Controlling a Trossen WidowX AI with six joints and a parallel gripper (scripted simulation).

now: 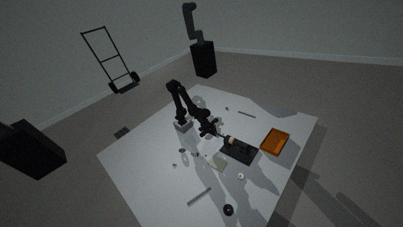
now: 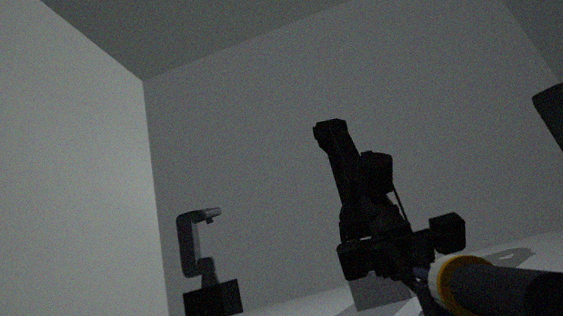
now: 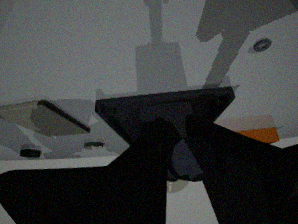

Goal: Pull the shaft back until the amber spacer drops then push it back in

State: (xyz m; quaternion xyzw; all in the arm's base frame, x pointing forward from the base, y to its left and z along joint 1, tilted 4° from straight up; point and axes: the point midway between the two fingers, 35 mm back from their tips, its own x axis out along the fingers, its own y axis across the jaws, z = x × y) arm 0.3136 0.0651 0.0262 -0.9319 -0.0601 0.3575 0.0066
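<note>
The shaft point(image 1: 220, 135) point(image 2: 420, 273) is a thin grey rod running from the fingers to the dark fixture. The amber spacer point(image 1: 233, 141) point(image 2: 446, 288) is a thin ring around the shaft line, against the big dark housing block point(image 1: 241, 145) point(image 2: 505, 292). A white spacer point(image 1: 230, 139) point(image 2: 434, 281) sits beside it on the gripper side. My gripper point(image 1: 215, 133) point(image 3: 174, 123) is shut on the shaft, short of the spacers. In the wrist view the dark fingers hide the grip and the spacers are not distinguishable.
The fixture stands on a dark base plate point(image 1: 247, 160) point(image 3: 112, 105). An orange tray point(image 1: 269, 143) point(image 3: 264, 134) stands beyond it. A beige plate point(image 1: 215, 165) point(image 3: 57, 120), a grey bar point(image 1: 199, 197), a black ring point(image 1: 225, 209) and a white ring point(image 1: 238, 177) lie on the table.
</note>
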